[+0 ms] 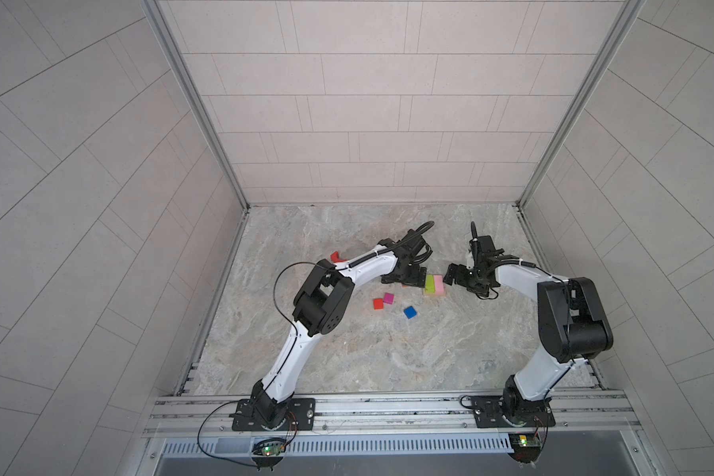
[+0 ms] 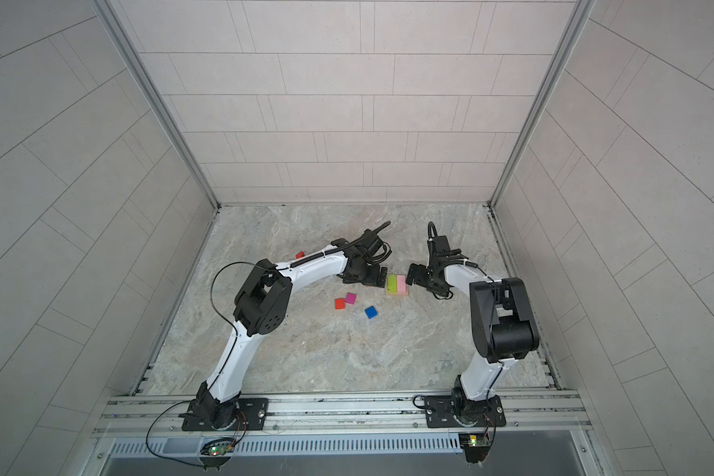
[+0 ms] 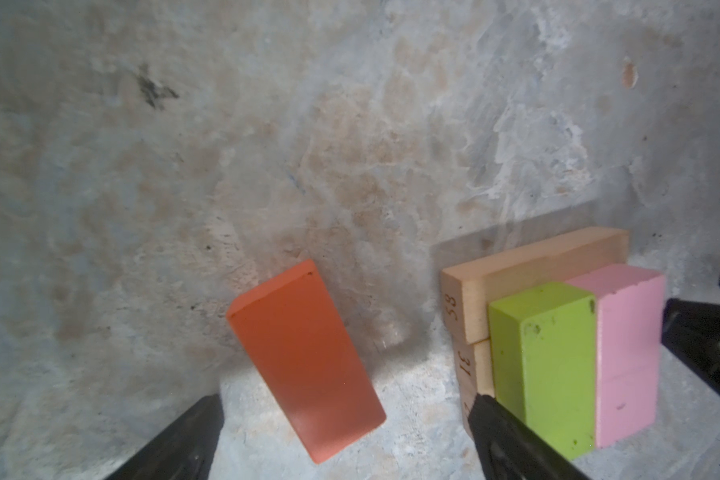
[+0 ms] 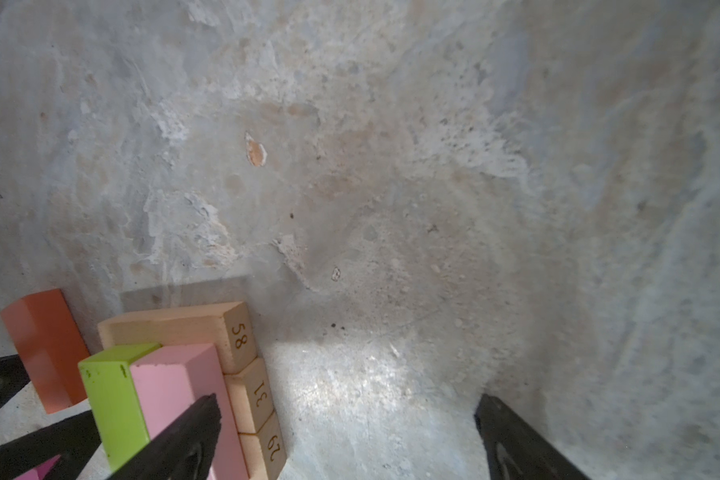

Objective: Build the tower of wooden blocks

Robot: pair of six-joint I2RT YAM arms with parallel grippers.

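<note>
Tower [image 1: 434,285]: lime [image 3: 545,365] + pink [image 3: 628,353] side by side on three tan bars [image 3: 533,257], mid-table [image 1: 347,350]. L gripper [image 3: 348,404] jaws wide apart astride orange block [image 3: 304,361], flat just beside the bar ends; R gripper [image 4: 348,401] also wide, one jaw over pink's edge, bare table beyond

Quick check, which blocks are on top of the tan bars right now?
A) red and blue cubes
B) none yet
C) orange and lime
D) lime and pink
D: the lime oblong and pink oblong lie side by side on the tan bars, while the orange oblong lies apart on the table.
</note>
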